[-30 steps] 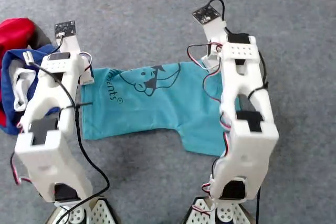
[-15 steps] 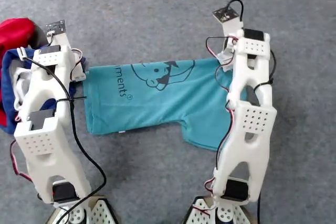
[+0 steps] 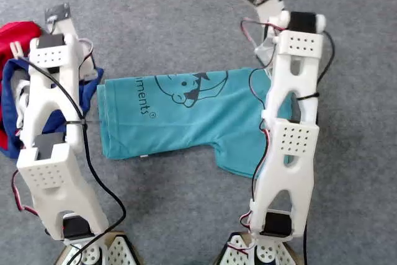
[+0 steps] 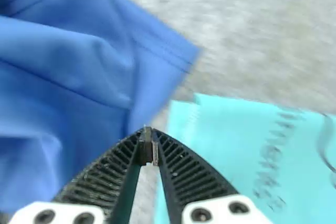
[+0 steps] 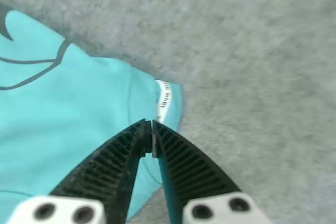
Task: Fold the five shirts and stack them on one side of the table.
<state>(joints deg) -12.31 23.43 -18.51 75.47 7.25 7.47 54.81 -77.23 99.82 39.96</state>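
Over the last second both arms have extended toward the top of the frame in the high view, and their wrists now stand beyond the far edge of the teal shirt rather than on it. The left fingers are closed on nothing, with their tips over the seam where the teal shirt's corner meets the blue shirt. The right fingers are likewise closed and empty, just off the teal corner that carries the label. The teal shirt lies flat at centre frame on the grey table, print upward and one sleeve projecting toward the lower right; it has shifted slightly rightward and lies smoother than before. The blue shirt and a red shirt are heaped at the left edge. Assessment: the cloth appears released after a straightening pull, and further folds and the stacking remain outstanding.
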